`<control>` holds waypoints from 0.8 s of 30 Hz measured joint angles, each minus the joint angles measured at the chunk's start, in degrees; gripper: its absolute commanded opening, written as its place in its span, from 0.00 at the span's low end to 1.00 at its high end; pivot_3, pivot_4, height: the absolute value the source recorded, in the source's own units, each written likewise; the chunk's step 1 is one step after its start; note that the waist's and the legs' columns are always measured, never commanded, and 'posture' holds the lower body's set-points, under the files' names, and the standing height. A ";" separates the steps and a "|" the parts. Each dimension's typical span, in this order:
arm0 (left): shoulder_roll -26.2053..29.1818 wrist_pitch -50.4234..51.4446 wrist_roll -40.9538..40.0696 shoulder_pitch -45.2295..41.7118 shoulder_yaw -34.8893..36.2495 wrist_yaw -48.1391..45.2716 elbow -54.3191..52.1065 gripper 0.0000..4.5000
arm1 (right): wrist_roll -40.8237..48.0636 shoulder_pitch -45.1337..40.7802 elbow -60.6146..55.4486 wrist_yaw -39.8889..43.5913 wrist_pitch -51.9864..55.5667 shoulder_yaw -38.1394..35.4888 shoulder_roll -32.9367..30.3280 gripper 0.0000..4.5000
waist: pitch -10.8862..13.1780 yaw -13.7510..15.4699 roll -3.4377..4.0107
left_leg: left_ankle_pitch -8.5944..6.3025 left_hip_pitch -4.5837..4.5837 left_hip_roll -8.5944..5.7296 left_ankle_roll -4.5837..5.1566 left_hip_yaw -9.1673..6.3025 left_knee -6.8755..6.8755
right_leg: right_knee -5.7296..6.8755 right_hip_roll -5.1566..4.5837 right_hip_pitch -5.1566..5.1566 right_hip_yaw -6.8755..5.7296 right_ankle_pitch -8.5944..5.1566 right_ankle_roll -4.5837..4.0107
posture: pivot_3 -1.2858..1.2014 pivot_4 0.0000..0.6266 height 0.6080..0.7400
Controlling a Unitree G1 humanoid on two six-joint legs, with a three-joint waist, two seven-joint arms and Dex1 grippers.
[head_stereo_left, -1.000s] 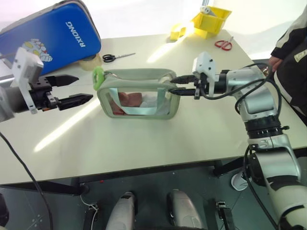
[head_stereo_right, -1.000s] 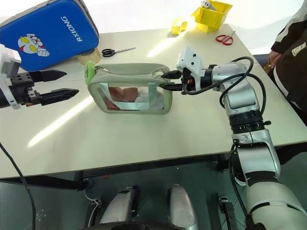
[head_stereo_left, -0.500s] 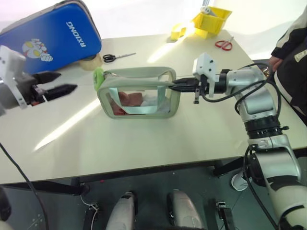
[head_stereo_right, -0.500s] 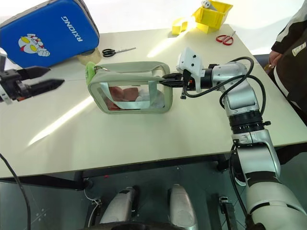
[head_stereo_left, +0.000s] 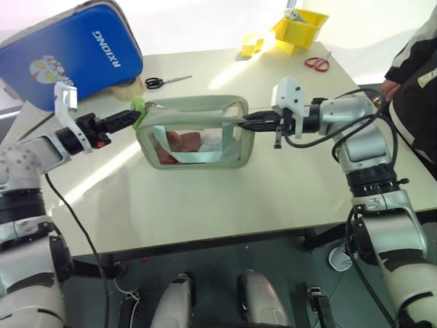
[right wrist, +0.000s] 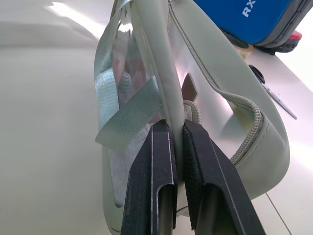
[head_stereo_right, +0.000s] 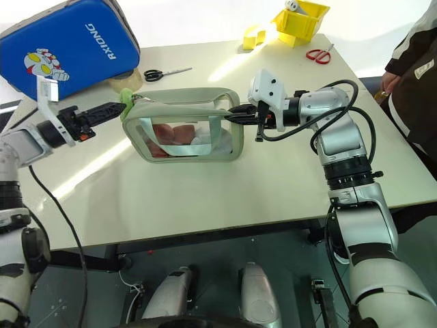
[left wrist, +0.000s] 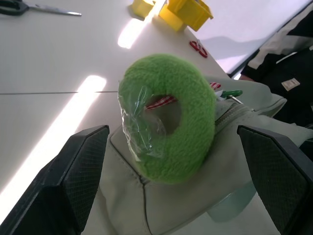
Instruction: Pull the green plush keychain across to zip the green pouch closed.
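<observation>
Left eye view: the green pouch (head_stereo_left: 196, 134) stands upright on the table (head_stereo_left: 205, 198), its long axis running from one gripper to the other, window side facing the camera. The green plush keychain (head_stereo_left: 139, 113) sits at the pouch's end nearest the left gripper (head_stereo_left: 127, 117), whose fingers are spread apart just beside it, not touching. At the opposite end, the right gripper (head_stereo_left: 250, 121) is clenched on the pouch's rim. Left wrist view reveals the keychain as a ring with clear wrap (left wrist: 138, 128); the zipper pull itself is hidden behind it.
</observation>
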 measured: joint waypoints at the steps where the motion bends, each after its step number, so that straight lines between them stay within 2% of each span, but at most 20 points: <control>1: -0.24 0.00 0.04 -0.17 0.00 0.31 0.47 1.00 | 0.00 0.00 -0.08 -0.02 0.03 0.00 -0.01 0.01 | 0.00 0.01 0.00 | 0.00 0.00 0.00 0.00 0.00 0.00 | 0.00 0.00 0.00 0.00 0.00 0.00 | 0.52 0.24 1.00; 4: -0.32 -0.08 0.08 -0.24 -0.01 0.38 0.55 1.00 | 0.01 0.07 -0.38 -0.04 0.50 0.00 -0.08 0.01 | 0.00 0.00 0.00 | 0.00 0.00 0.00 0.00 0.00 0.00 | 0.00 0.00 0.00 0.00 0.00 0.00 | 0.52 0.24 1.00; 7: -1.02 -0.99 0.49 -0.67 -0.05 0.37 1.71 0.81 | 0.03 0.08 -0.72 -0.12 0.92 0.00 -0.19 0.00 | 0.00 0.10 0.00 | 0.01 0.00 0.00 -0.02 0.00 0.01 | 0.00 0.00 0.00 0.00 0.00 0.00 | 0.52 0.24 1.00; 9: -1.63 -1.01 0.66 -1.13 -0.08 0.37 2.38 0.61 | 0.03 0.17 -0.95 -0.18 1.07 0.00 -0.28 0.00 | 0.00 0.11 0.00 | 0.01 0.00 -0.01 -0.01 0.00 0.01 | 0.00 -0.01 0.00 0.00 0.00 0.00 | 0.52 0.24 1.00; 14: -2.72 -0.82 0.62 -1.54 -0.06 0.34 2.50 0.04 | 0.04 0.40 -1.25 -0.19 1.14 0.04 -0.28 0.00 | 0.00 0.04 0.00 | 0.01 0.00 -0.01 -0.02 0.00 0.01 | 0.00 -0.01 0.00 0.00 0.00 0.00 | 0.52 0.24 1.00; 15: -2.73 -0.82 0.58 -1.56 0.02 0.34 2.50 0.02 | 0.06 0.40 -1.26 -0.19 1.16 0.04 -0.28 0.00 | 0.00 0.04 0.00 | 0.01 0.00 -0.01 -0.02 0.00 0.01 | 0.00 -0.01 0.00 0.00 0.00 0.00 | 0.52 0.24 1.00; 24: -2.18 -1.04 0.57 -2.07 1.16 0.36 2.48 0.02 | 0.06 0.40 -1.26 -0.25 1.16 0.04 -0.31 0.00 | 0.00 0.06 0.00 | 0.01 0.00 -0.01 -0.02 0.00 0.01 | 0.00 -0.01 0.00 0.00 0.00 0.00 | 0.52 0.24 1.00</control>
